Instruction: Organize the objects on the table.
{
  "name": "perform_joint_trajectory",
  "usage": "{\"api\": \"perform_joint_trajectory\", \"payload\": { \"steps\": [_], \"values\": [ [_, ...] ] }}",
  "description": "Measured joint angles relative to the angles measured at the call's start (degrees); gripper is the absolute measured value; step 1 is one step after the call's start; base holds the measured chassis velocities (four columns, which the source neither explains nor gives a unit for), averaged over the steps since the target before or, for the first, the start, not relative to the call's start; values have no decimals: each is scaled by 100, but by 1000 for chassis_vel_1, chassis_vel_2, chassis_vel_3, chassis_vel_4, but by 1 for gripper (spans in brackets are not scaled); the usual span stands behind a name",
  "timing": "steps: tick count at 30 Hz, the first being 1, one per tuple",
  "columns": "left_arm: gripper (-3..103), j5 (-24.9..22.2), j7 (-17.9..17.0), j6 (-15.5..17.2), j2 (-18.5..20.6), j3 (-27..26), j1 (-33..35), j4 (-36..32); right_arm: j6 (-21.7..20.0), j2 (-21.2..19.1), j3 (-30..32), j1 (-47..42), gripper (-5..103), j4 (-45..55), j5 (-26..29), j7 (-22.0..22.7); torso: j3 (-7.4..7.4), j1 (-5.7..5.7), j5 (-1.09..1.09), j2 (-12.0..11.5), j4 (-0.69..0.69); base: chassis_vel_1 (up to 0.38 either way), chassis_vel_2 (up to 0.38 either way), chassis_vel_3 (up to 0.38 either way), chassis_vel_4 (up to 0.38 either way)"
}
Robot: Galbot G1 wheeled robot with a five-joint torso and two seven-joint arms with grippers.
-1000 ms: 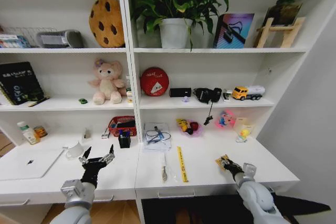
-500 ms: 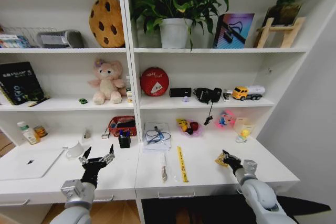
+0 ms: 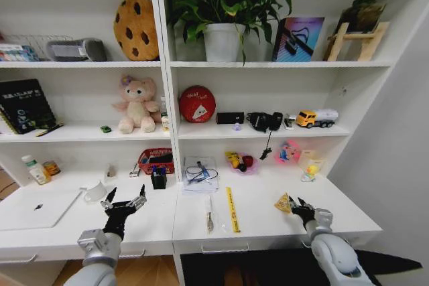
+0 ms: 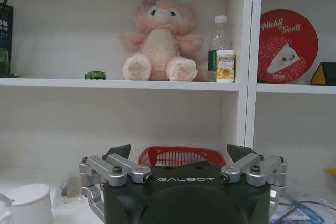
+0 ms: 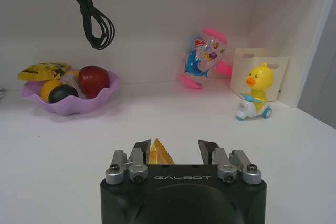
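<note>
On the white table (image 3: 268,224) lie a silver laptop (image 3: 33,209), a white mug (image 3: 94,193), pens (image 3: 210,213) and a yellow ruler (image 3: 232,209). A tiny green toy car (image 3: 106,128) sits on the shelf beside the teddy bear. My left gripper (image 3: 123,204) hovers open over the table just right of the mug (image 4: 26,203). At the table's right end my right gripper (image 3: 299,207) is open. A small yellow packet (image 3: 283,202) lies at its left fingertip; in the right wrist view the packet (image 5: 159,153) sits loose between the jaws, close to one finger.
A red basket (image 3: 156,161), a black pen pot (image 3: 159,179) and a pouch with cables (image 3: 200,172) stand at the back. Beyond the right gripper are a purple dish of fruit (image 5: 71,95), a pink toy (image 5: 205,56) and a duck toy (image 5: 254,95). The side wall closes the right end.
My right gripper has shifted a little to the right, so the yellow packet now lies at its left tip. The left arm has not moved.
</note>
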Motion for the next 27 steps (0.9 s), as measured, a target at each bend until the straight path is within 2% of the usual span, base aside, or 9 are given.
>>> {"api": "perform_joint_trajectory", "payload": {
  "steps": [2, 4, 8, 9, 14, 20, 24, 26, 27],
  "values": [
    [100, 0, 0, 0, 0, 0, 0, 0, 0, -45, -23, 57, 53, -32, 38, -41, 0, 0, 0, 0, 0, 0, 0, 0, 0],
    [100, 0, 0, 0, 0, 0, 0, 0, -34, -134, -82, 158, 70, -104, 107, -128, 0, 0, -1, 0, 1, 0, 0, 0, 0],
    [100, 0, 0, 0, 0, 0, 0, 0, -51, -140, -110, 179, 76, -148, 120, -159, 0, 0, 0, 0, 0, 0, 0, 0, 0],
    [100, 0, 0, 0, 0, 0, 0, 0, -53, -136, -112, 177, 86, -177, 125, -171, 0, 0, 0, 0, 0, 0, 0, 0, 0],
    [100, 0, 0, 0, 0, 0, 0, 0, -27, -128, -112, 179, 99, -367, 127, -310, 0, 0, 0, 0, -1, 0, 0, 0, 0],
    [100, 0, 0, 0, 0, 0, 0, 0, 57, -81, -181, 446, 101, -850, 97, -523, 0, 0, 0, 0, 0, 0, 0, 0, 0],
    [100, 0, 0, 0, 0, 0, 0, 0, 56, -76, -227, 597, 92, -985, 101, -571, 0, 0, 0, 0, 0, 0, 0, 0, 0],
    [100, 0, 0, 0, 0, 0, 0, 0, 54, -62, -256, 658, 82, -1039, 102, -571, 0, 0, 0, 0, 0, 0, 0, 0, 0],
    [100, 0, 0, 0, 0, 0, 0, 0, 54, -62, -256, 658, 82, -1039, 102, -571, 0, 0, 0, 0, 0, 0, 0, 0, 0]
  ]
}}
